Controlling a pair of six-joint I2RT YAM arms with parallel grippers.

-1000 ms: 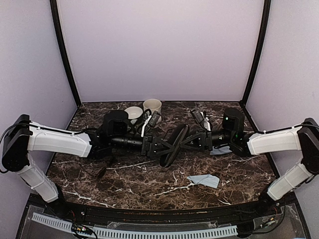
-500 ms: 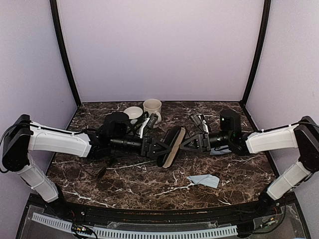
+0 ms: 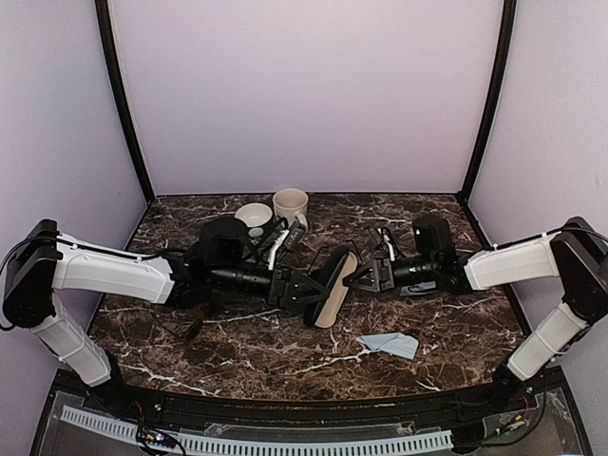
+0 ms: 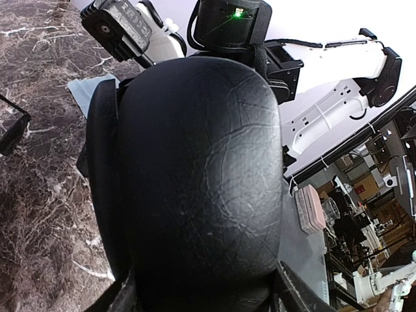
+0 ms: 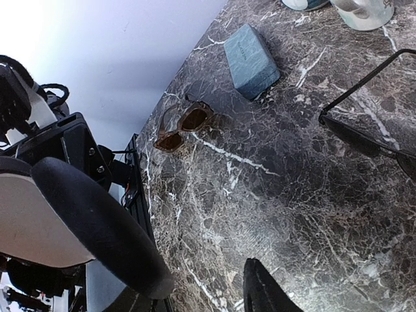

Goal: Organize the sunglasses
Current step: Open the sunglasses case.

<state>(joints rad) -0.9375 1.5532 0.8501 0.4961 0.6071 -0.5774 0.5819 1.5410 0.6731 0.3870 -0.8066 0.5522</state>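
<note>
My left gripper (image 3: 302, 288) is shut on the black oblong case (image 3: 328, 285), which fills the left wrist view (image 4: 195, 175). The case stands open over the table's middle and shows its beige lining (image 5: 26, 221). My right gripper (image 3: 361, 275) is open at the case's raised lid; one finger (image 5: 260, 292) shows, and the other is hidden behind the lid. The brownish sunglasses (image 5: 182, 127) lie unfolded on the marble beyond the case. The black thin-framed sunglasses (image 5: 367, 123) lie close by and also show at the edge of the left wrist view (image 4: 13, 127).
A grey-blue rectangular case (image 5: 252, 60) lies past the brownish pair. A cream mug (image 3: 290, 201) and a white cup (image 3: 252, 217) stand at the back. A pale blue cloth (image 3: 389, 344) lies front right, and another (image 3: 418, 288) lies under the right arm.
The black case has swung open between the grippers and now shows its beige lining. Both grippers have sunk lower, and the right gripper has let go of it.
</note>
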